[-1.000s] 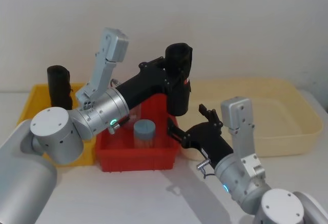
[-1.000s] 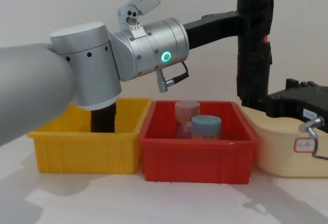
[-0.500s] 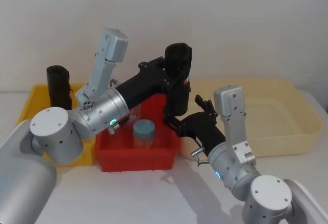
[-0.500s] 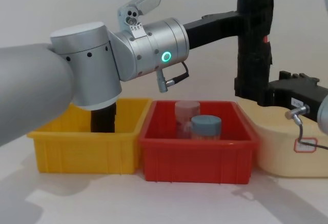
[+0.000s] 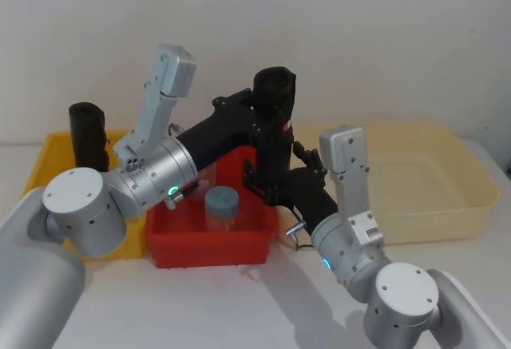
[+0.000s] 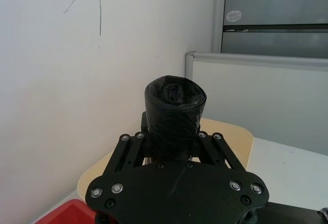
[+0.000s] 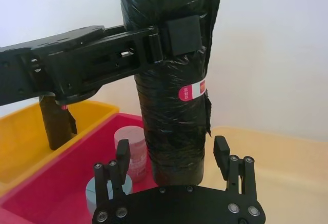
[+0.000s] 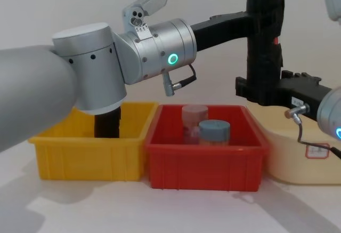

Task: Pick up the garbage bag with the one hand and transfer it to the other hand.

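While open bench (image 5: pixel 239 301) runs along the front edge, the back is lined: cream tray (image 5: pixel 435 223) right, red bin (image 8: pixel 205 163) middle, yellow bin (image 8: pixel 85 161) left, walls just beside each other. Garbage bag (image 8: pixel 265 67) hangs upright in free air over the red bin's right rim. Left gripper (image 8: pixel 261 19) fingers pinch its upper part. Right gripper (image 7: pixel 172 155) sits at its lower end, fingers spread either side, narrow gaps. Two jars (image 8: pixel 214 131) stand in the red bin below.

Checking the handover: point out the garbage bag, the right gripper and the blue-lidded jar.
garbage bag (image 8: pixel 264 57), chest view, mid side.
right gripper (image 7: pixel 172 144), right wrist view, between fingertips.
blue-lidded jar (image 8: pixel 214 129), chest view, its lid.
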`<state>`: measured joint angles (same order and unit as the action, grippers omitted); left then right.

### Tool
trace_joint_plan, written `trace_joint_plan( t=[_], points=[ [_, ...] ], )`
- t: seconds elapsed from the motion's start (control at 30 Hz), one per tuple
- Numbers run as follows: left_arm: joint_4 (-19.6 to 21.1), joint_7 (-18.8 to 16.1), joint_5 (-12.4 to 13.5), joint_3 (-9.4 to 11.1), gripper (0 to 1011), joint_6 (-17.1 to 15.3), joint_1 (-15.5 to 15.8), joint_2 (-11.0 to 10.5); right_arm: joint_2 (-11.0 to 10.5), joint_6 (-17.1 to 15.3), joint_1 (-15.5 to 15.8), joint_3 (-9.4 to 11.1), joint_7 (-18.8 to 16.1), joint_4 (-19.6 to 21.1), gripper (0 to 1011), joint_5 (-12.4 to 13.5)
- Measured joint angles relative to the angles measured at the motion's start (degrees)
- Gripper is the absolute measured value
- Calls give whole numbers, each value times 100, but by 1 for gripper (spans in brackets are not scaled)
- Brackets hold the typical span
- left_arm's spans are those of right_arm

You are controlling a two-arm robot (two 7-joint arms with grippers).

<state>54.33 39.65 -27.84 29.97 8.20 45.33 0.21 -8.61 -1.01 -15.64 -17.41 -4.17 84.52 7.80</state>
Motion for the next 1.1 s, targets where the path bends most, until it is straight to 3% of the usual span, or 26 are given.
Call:
trace_joint_plan(
  t=[0.4, 0.73, 0.97, 1.1],
  points=[
    [0, 0, 0, 0, 371, 0, 0, 0, 133, 8, -175, 11, -2, -204, 1000, -90],
    [0, 0, 0, 0, 370, 0, 0, 0, 219, -215, -294, 40, -4, -316, 993, -140],
    [0, 0, 0, 0, 370, 0, 0, 0, 280, -365, -359, 77, 10, -391, 874, -157],
    [-1, 0, 0, 0, 371, 0, 0, 0, 316, -433, -388, 103, 18, -424, 752, -160]
  ],
)
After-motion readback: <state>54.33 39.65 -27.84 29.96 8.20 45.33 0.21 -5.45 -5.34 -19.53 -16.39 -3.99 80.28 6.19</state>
